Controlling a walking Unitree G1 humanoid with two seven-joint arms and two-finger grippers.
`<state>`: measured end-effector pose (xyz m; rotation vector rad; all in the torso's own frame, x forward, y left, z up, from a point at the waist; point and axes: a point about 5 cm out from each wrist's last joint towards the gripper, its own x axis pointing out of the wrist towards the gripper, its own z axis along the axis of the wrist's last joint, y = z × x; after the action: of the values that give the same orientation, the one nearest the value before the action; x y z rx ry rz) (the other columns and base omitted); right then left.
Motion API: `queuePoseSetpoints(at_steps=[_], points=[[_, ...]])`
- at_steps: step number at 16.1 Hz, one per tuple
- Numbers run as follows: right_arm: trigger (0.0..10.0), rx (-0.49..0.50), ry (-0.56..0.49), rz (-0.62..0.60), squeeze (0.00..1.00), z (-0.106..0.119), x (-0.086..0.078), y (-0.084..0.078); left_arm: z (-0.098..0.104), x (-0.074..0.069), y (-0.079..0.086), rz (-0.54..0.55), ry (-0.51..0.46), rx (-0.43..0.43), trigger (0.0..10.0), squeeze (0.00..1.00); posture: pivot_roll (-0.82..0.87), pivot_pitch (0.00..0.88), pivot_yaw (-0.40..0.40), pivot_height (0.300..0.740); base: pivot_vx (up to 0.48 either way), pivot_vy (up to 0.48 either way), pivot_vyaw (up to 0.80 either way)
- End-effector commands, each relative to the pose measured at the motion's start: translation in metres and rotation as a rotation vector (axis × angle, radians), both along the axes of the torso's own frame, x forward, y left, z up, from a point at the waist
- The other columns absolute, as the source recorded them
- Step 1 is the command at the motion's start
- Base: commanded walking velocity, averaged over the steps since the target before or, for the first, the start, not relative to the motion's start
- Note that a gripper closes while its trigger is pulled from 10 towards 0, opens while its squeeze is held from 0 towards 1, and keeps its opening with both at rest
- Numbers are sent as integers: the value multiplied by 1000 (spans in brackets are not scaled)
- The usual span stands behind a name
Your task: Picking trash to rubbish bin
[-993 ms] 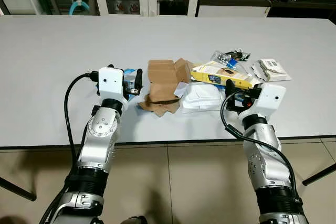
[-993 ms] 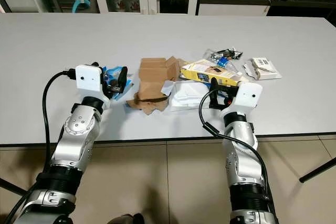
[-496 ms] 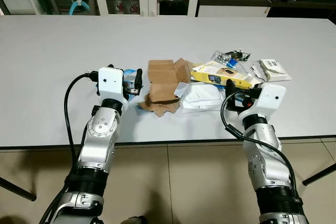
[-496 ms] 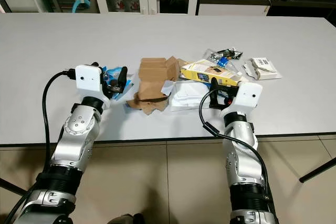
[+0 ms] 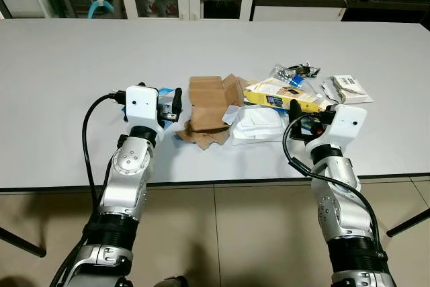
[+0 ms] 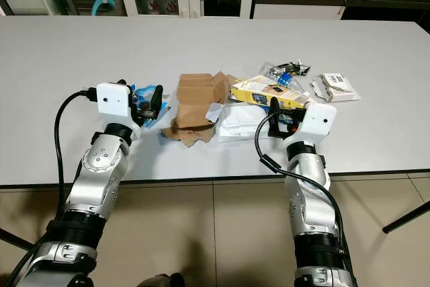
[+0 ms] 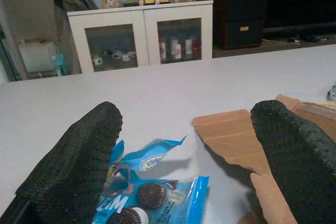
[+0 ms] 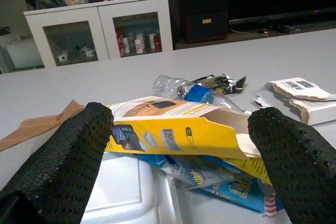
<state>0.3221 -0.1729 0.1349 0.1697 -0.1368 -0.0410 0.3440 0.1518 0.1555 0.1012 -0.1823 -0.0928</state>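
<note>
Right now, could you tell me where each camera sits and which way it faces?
Eye views: on the head, looking down at the table; both arms show.
Left wrist view: between the left gripper fingers, facing the cookie wrapper.
Right wrist view: between the right gripper fingers, facing the yellow box.
Shared: both wrist views catch the brown cardboard.

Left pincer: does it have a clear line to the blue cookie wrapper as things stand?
Probably yes. The left pincer is open with the blue cookie wrapper lying flat on the table below its fingers; the torn cardboard box sits beside it, not over it.
</note>
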Motion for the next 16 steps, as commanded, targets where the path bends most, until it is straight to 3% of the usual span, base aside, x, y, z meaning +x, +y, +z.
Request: queuePoseSetpoints(at_steps=[1, 10, 16], points=[[10000, 9, -1, -9, 0, 1, 1, -3, 2, 2, 2, 6, 2, 4, 10000, 0, 5, 88, -6, 740, 0, 0, 0], [10000, 3, 6, 8, 0, -3, -3, 0, 0, 0, 2, 10, -3, 4, 10000, 0, 4, 50, -7, 740, 0, 0, 0], [10000, 5, 12, 22, 0, -5, -3, 4, -6, -1, 1, 18, 25, 52, 10000, 0, 1, 45, -7, 740, 0, 0, 0]])
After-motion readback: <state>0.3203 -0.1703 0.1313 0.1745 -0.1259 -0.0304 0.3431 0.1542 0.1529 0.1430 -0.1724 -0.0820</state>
